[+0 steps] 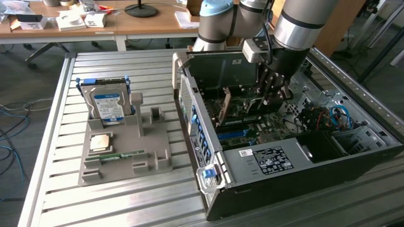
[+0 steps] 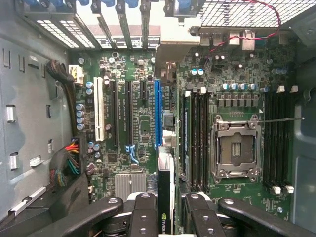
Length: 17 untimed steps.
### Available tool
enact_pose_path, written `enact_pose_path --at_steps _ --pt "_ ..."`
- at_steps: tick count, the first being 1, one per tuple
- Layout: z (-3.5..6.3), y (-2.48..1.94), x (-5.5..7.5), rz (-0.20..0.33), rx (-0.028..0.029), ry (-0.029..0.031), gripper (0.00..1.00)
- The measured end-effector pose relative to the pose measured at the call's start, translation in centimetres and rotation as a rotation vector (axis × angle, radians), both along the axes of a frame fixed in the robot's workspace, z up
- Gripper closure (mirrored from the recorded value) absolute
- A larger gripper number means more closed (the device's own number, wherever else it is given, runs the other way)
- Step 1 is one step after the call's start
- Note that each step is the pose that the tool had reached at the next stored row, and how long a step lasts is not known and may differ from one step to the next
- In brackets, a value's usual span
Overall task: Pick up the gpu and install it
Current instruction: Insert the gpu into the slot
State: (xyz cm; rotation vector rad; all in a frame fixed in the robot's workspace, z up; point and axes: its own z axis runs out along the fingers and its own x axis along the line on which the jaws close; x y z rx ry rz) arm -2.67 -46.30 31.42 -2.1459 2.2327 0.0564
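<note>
Deep in the open black computer case (image 1: 284,194): a black two-fingered gripper (image 1: 275,92), jaws mostly closed and clamped on the gpu (image 2: 165,182), a thin dark circuit card with a silvery metal bracket. Pinched between the black finger pads (image 2: 145,207) at its near end, with a green logo on its upper edge between them. Underneath, a green motherboard (image 2: 143,123), with a long blue slot (image 2: 157,113) just beside the card and parallel to it. Seated in a slot or not: cannot tell.

Case on its side on a silver ribbed metal table (image 1: 126,198). On the exterior view's left, a grey moulded tray (image 1: 132,142) with a boxy blue-and-white-labelled hard drive (image 1: 107,104) upright in it. Behind, wooden desks (image 1: 158,26) and grey floor with loose cables.

Gpu up on edge, board face vertical, long axis running from the gripper towards the case's rear wall of slot openings (image 2: 123,19), bracket end (image 2: 173,54) pointing that way.
</note>
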Motion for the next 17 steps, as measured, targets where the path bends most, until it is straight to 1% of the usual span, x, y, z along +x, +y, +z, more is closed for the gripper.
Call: enact_pose_path --at_steps 9,14,17 --pt "0.0 0.0 -0.01 0.0 0.0 0.0 0.74" --pt "-0.03 0.0 -0.54 0.0 0.0001 -0.0001 0.74" --pt "-0.02 0.0 -0.61 0.0 0.0 0.0 0.74"
